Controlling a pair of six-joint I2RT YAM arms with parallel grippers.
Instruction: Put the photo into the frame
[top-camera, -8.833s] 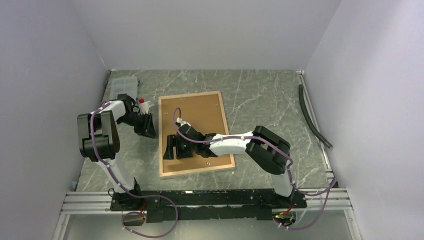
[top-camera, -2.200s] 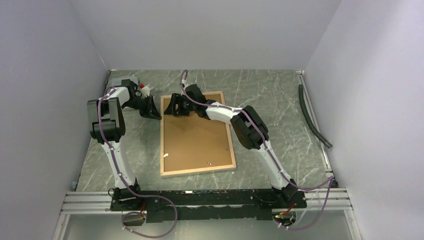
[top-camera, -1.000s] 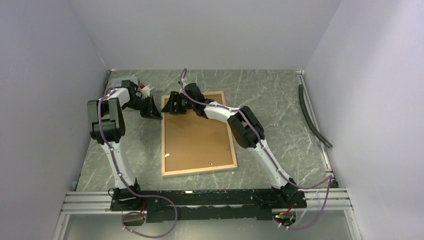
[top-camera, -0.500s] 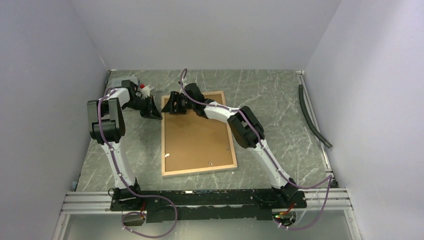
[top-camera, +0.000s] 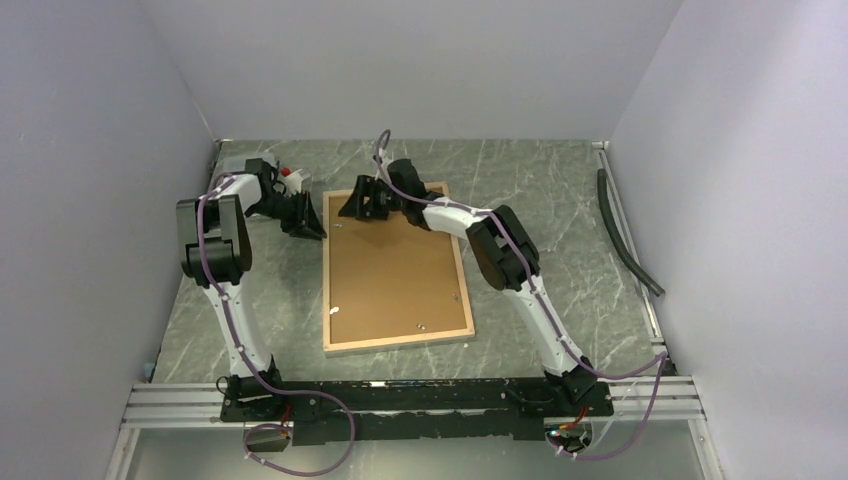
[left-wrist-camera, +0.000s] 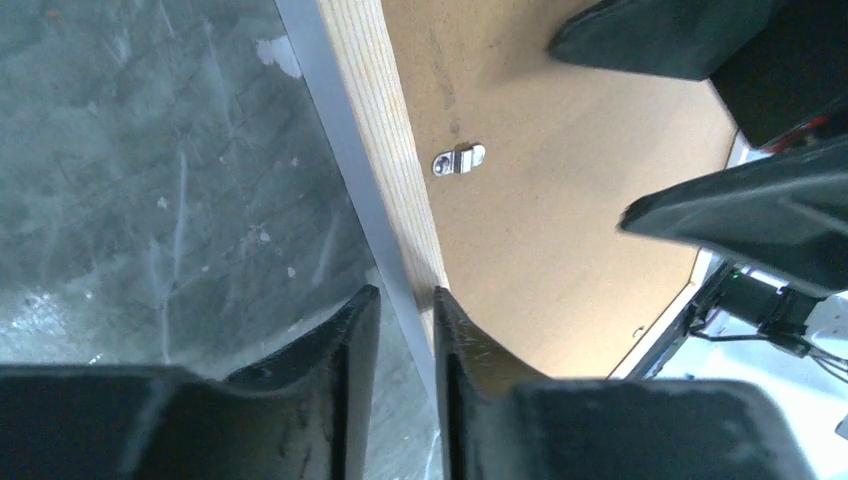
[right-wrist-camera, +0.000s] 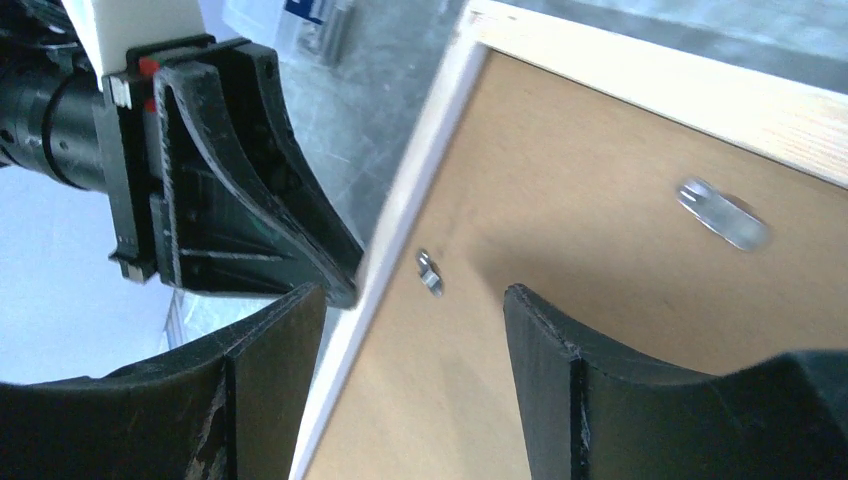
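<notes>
At the frame's (left-wrist-camera: 375, 110) far corner, left pincer (left-wrist-camera: 405, 297) straddles the rim.

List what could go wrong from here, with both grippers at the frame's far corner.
1. The left gripper straddles only the thin rim of the large wood-edged picture frame lying back up; such a slim hold, if it is one, could slip.
2. The right gripper hangs open close beside it at the same corner; the two could collide.
3. The small metal clip lies below the open right gripper; a misjudged pinch may scrape the brown backing board.
</notes>
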